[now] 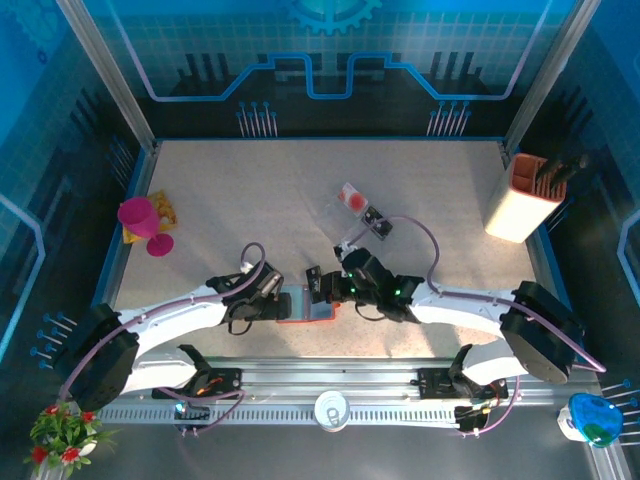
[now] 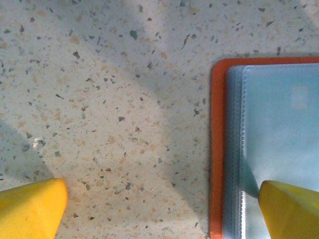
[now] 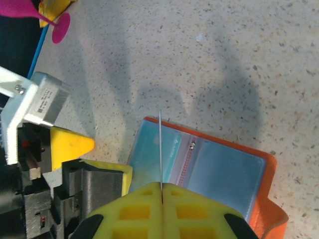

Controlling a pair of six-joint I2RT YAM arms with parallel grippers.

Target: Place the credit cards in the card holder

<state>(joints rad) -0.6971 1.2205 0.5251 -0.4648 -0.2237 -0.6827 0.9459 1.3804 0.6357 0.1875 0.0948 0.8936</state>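
Open card holder [image 1: 303, 306] is noted at the near middle of the table [image 1: 300, 170], clear sleeves up. The right gripper [image 3: 162, 188] is closed on one credit card [image 3: 160, 144] — seen edge-on, held upright over the holder. The left gripper [image 2: 159, 199] is spread wide at the holder's left edge — one fingertip [image 2: 289, 209] over a sleeve. More credit cards [image 1: 352, 197] are seen lying farther back, right of centre.

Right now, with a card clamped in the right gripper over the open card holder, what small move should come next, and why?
Probably ease the right gripper forward so the card, held edge-on, slides into a clear sleeve of the card holder. The card's edge lines up over that sleeve, and the open left gripper has one finger over the holder.
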